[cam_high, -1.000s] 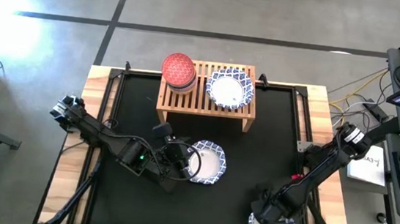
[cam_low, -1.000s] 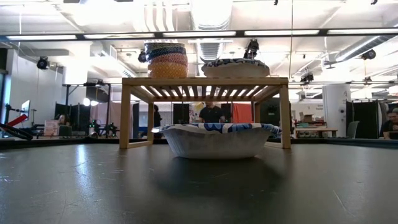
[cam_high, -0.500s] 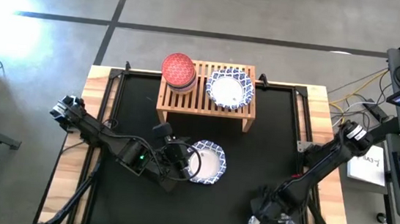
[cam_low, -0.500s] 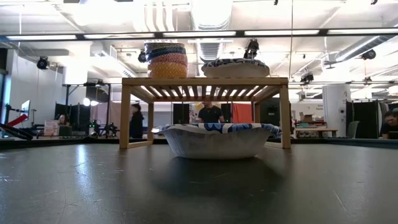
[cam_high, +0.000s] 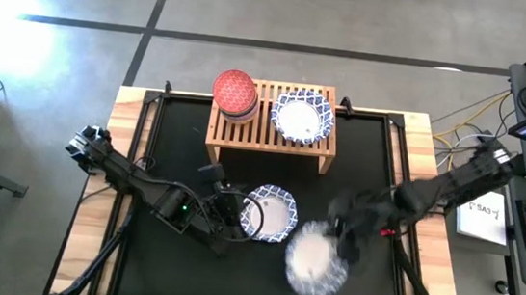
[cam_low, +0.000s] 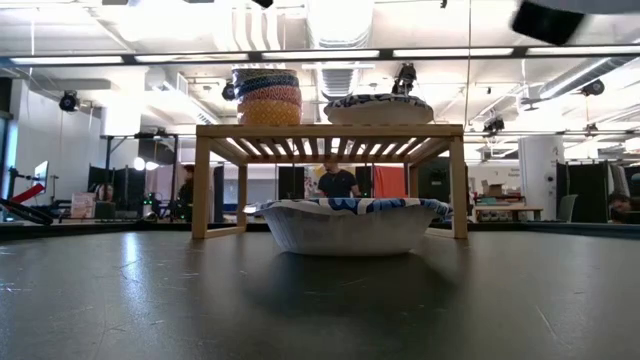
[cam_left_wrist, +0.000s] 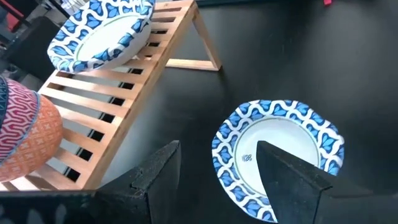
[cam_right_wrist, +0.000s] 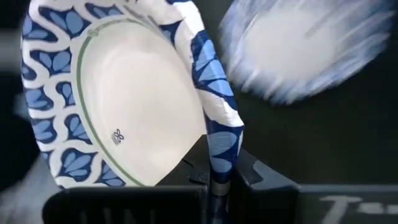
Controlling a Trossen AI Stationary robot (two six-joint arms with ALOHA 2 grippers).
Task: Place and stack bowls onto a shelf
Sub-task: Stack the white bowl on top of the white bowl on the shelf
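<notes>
Right gripper [cam_right_wrist: 214, 177]: fingers pinched on rim of wide white bowl with blue-patterned rim [cam_right_wrist: 124, 93]; in high view it sits lower centre-right, blurred.

Second white blue-rimmed bowl [cam_high: 270, 213] on black table [cam_high: 368, 158], centre of frame, just left of carried bowl. Left gripper [cam_left_wrist: 217, 171] nearer to it, fingers spread, bowl just ahead between them.

Low light-wood slatted shelf [cam_high: 270, 119] up-frame and left of right gripper, long axis left-right. On shelf: third white bowl [cam_high: 300, 115] right, stack of small bowls, red on top [cam_high: 234, 93], left.

Judgement: carried bowl likely goes onto shelf's white bowl.
</notes>
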